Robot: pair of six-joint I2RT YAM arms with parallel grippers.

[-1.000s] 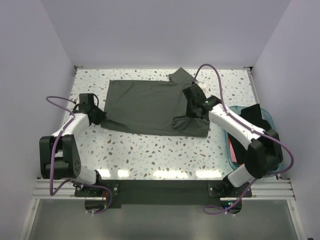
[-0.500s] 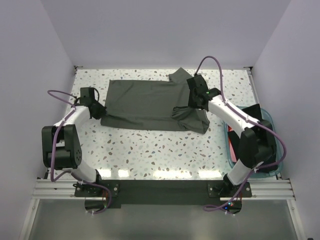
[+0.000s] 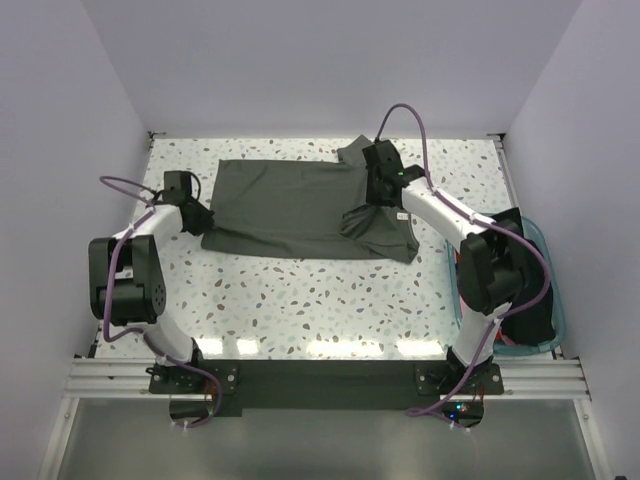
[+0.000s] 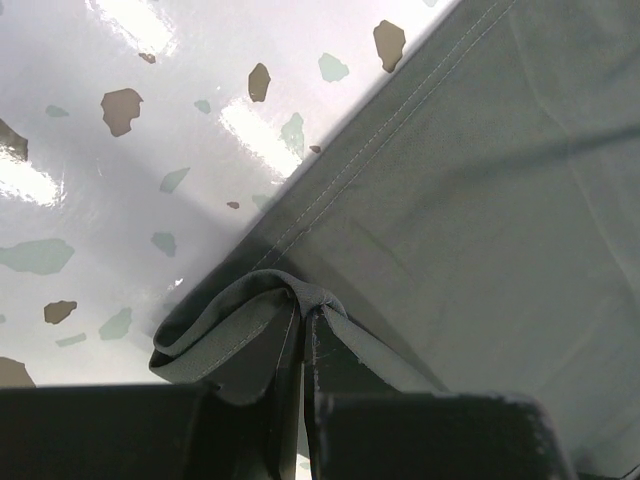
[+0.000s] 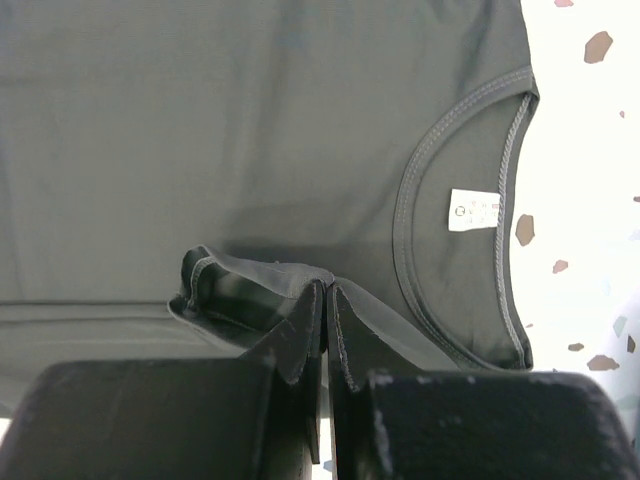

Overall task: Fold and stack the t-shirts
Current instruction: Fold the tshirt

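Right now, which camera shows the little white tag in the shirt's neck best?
The right wrist view: the white tag sits clear inside the collar of the grey-green t-shirt. From the top it is too small to tell; the left wrist shows only hem.

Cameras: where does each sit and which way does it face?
Top external: above and behind the robot, looking down at the table; left gripper and right gripper both show.
Left wrist: looks down past its shut fingers at the t-shirt hem they pinch.
Right wrist: past shut fingers, pinched cloth, collar beside it.
Shared: one t-shirt.
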